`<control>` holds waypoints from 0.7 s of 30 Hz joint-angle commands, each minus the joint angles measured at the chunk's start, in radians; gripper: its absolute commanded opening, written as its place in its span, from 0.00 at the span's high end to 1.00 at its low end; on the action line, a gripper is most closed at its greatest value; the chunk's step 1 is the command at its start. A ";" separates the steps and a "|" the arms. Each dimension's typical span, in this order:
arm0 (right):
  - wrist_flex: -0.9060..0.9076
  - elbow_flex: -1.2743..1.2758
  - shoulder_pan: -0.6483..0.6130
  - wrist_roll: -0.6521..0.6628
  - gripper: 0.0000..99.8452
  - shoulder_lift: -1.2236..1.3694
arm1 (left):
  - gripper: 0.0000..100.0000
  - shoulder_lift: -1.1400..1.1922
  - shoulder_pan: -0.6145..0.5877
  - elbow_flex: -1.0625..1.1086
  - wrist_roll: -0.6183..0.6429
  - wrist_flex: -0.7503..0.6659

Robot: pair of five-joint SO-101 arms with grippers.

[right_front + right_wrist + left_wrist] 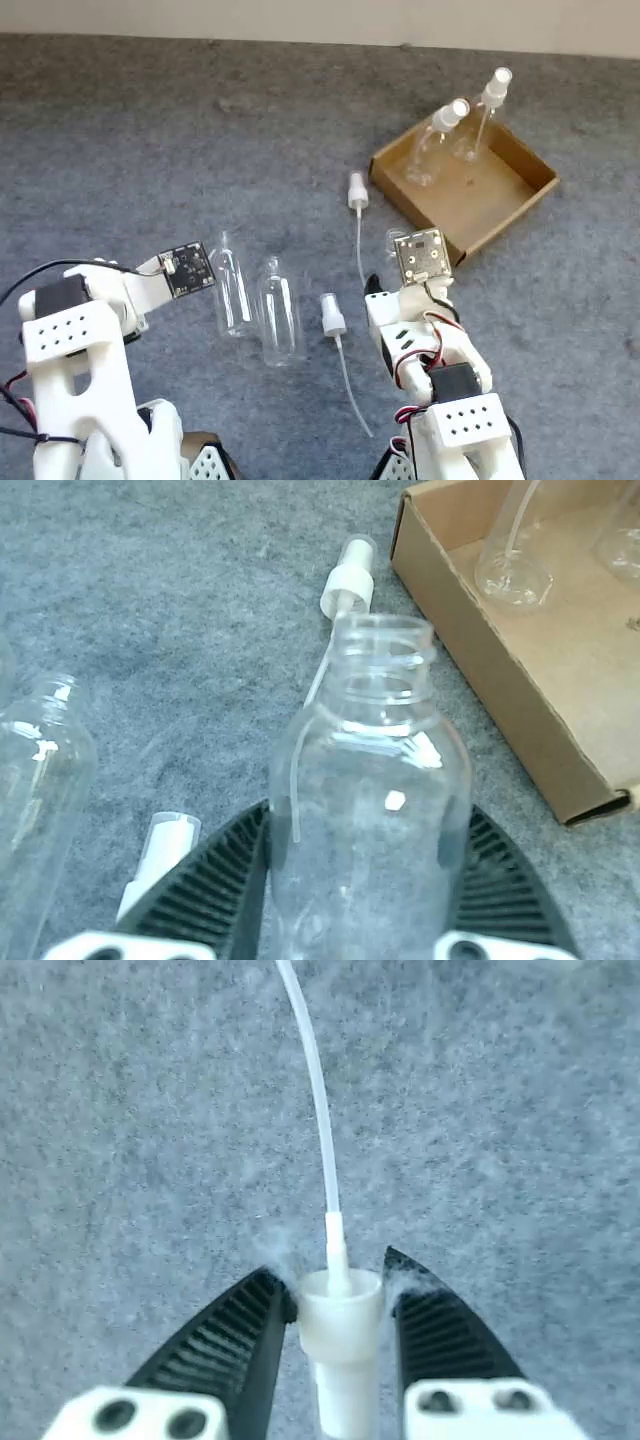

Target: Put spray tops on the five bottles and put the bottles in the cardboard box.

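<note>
1. Two capped bottles point(430, 150) of clear plastic, each with a white spray top, stand in the shallow cardboard box point(520, 205) at the upper right of the high view. Two bare bottles point(232, 290), round-bodied and see-through, lie side by side left of centre on the fuzzy grey mat point(150, 130). I see the upper spray top point(357, 190) near the box's left corner, its hair-thin tube trailing downward. The lower spray top point(332, 315) lies just right of the bare bottles. My left arm point(75, 340), in white plastic, fills the lower left, and the right arm point(440, 370) the lower right.

2. In the left wrist view, my left claw point(335, 1268) is drawn in narrow. Its black ribbed fingers point(240, 1330) press either side of the white collar of the held spray top point(340, 1310) at the bottom centre. Its slim, translucent tube runs up to the top edge over the nubbly mat.

3. In the right wrist view, my right claw point(368, 820) clasps the smooth round body of the held bottle point(370, 740) at the lower centre. The bottle's threaded neck is open and has no top. The upper spray top lies past it at the upper centre. The box's brown wall crosses the upper right, with clear bottle bases inside. The lower spray top sits at the lower left and a bare bottle at the left edge.
</note>
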 commanded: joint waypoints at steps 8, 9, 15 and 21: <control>-0.021 -0.013 -0.005 -0.002 0.81 -0.018 | 0.98 -0.027 -0.001 0.027 -0.620 -0.003; -0.021 -0.013 -0.005 -0.002 0.81 -0.018 | 0.98 -0.027 -0.001 0.028 -0.620 -0.012; -0.021 -0.013 -0.005 -0.002 0.81 -0.018 | 0.98 -0.027 -0.001 0.105 -0.620 -0.140; -0.021 -0.013 -0.005 -0.002 0.81 -0.018 | 0.98 -0.027 -0.001 0.176 -0.618 -0.253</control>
